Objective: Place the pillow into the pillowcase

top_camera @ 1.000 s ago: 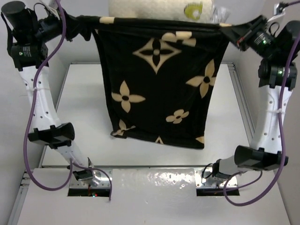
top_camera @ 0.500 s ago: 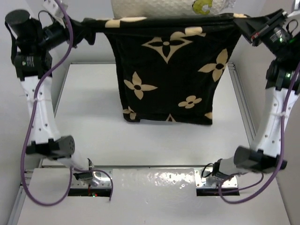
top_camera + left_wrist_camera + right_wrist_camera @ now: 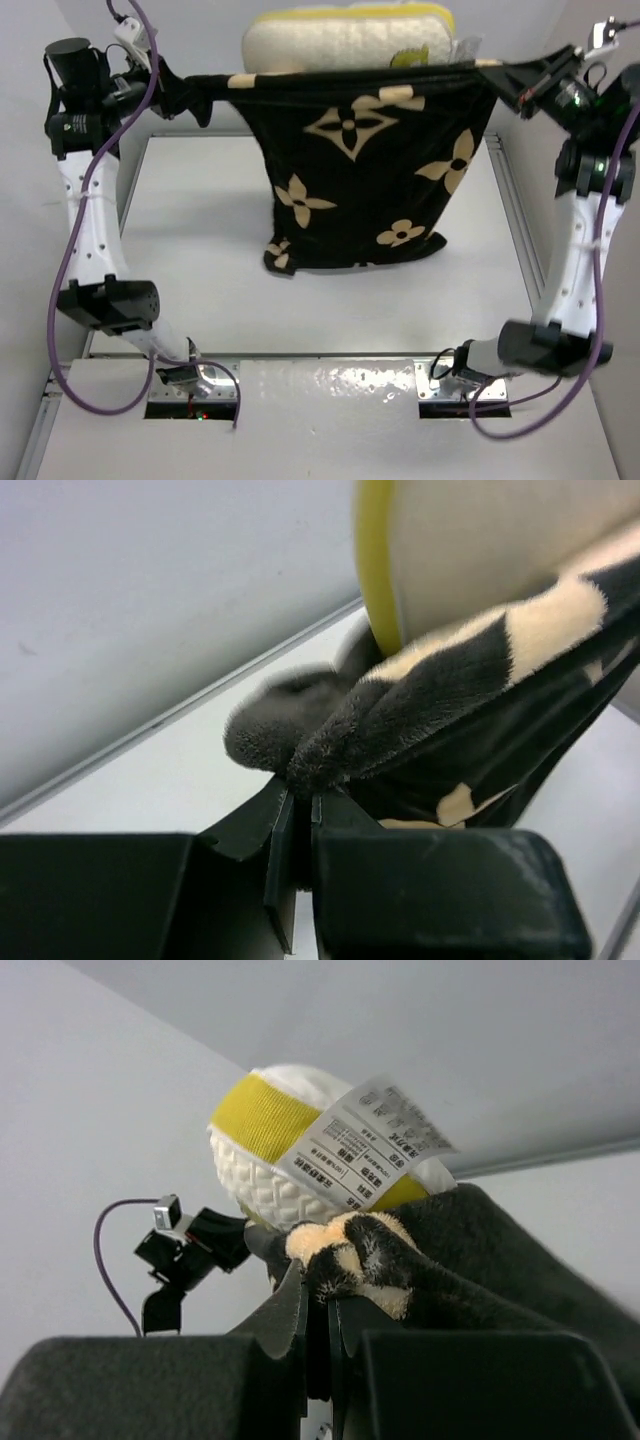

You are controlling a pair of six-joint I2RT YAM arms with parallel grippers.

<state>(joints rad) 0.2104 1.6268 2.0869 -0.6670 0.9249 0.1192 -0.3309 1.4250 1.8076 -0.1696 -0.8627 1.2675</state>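
The black pillowcase (image 3: 365,170) with beige flowers hangs stretched between my two grippers, its lower end bunched on the table. The white quilted pillow (image 3: 345,40) with a yellow band pokes out of the case's top opening at the far edge. My left gripper (image 3: 200,92) is shut on the case's left top corner (image 3: 330,740). My right gripper (image 3: 497,75) is shut on the right top corner (image 3: 350,1245). In the right wrist view the pillow (image 3: 255,1160) shows its yellow band and a white care label just behind the pinched cloth.
The white table (image 3: 190,230) has raised rails on its left and right sides. Purple cables loop along both arms. White walls close in the far side and both flanks.
My left gripper has moved its end of the stretched pillowcase lower, so more of the pillow shows above its top edge. The case's bottom end now rests crumpled on the table.
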